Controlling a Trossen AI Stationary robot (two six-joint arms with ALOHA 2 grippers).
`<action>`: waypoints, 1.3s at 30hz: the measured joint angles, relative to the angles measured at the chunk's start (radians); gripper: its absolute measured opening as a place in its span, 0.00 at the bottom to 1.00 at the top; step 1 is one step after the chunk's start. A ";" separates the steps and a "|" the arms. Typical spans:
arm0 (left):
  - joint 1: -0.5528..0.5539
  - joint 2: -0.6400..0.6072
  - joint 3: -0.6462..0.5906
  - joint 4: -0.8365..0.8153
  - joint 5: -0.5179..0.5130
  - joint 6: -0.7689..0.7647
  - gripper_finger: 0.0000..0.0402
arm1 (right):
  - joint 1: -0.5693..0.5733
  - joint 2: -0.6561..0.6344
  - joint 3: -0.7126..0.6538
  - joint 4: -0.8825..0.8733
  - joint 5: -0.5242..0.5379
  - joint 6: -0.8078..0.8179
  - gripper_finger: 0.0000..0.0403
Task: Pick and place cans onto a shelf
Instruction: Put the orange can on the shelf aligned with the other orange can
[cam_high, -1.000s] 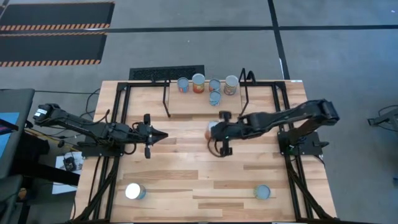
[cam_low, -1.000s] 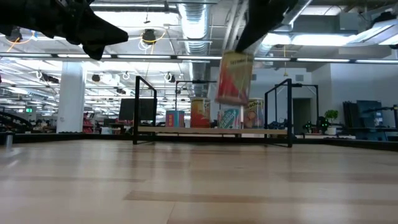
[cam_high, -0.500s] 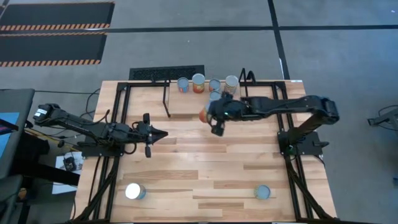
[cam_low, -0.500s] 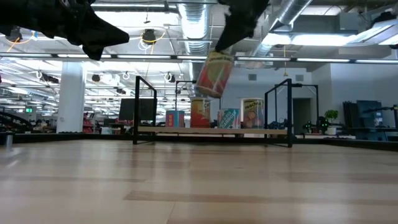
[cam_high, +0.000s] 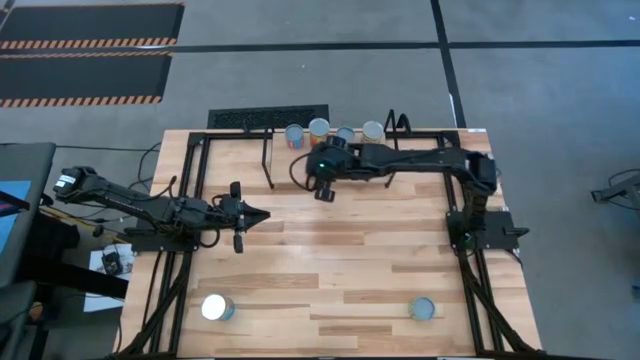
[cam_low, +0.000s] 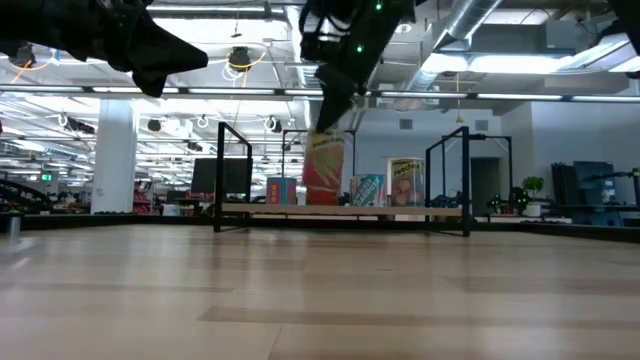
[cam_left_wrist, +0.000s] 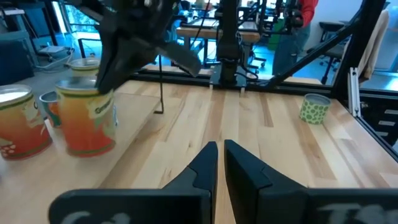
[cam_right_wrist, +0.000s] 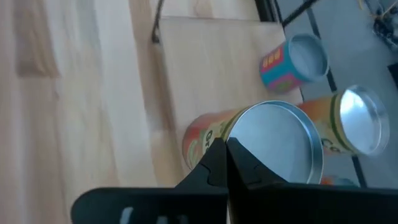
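The right gripper (cam_high: 322, 168) reaches over the shelf (cam_high: 290, 170), which stands at the middle of the table's (cam_high: 300, 260) far edge. It is closed on an orange can (cam_low: 323, 170), gripping it at the top rim. In the low view the can hangs directly beneath the gripper, upright, its long axis vertical and its base at or just above the shelf board; whether it touches the board cannot be told. In the right wrist view the can's silver top (cam_right_wrist: 273, 140) faces up toward the camera, beside the fingers.

The held can sits toward the front of the shelf. Behind it, along the shelf's far edge, other cans stand upright in a row: a blue can (cam_high: 295, 135), an orange one (cam_high: 319, 128), and two more (cam_high: 372, 130) partly hidden by the arm. The held can is near this row; whether it touches a neighbour cannot be told. The coming move likely turns on this: the can lies straight below the gripper, so the release should be a plain opening and a lift straight up, clear of the row behind.

The left gripper (cam_high: 240, 217) waits over the table's left-middle, fingers closed and empty, well apart from the shelf.

Two cans are still on the table near its front edge: one toward the front left corner (cam_high: 216, 307), one toward the front right (cam_high: 422, 308). Each stands upright, top facing up. The left gripper is nearer the front left can.
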 joint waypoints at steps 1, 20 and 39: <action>0.000 0.000 0.000 -0.001 0.000 0.000 0.04 | -0.006 0.015 0.007 -0.008 0.001 -0.007 0.01; 0.000 0.000 0.000 -0.013 0.006 -0.004 0.04 | -0.081 0.079 0.017 0.037 0.030 -0.047 0.03; 0.000 0.000 0.000 -0.013 0.006 -0.011 0.04 | -0.120 0.079 0.017 0.076 0.026 -0.057 0.16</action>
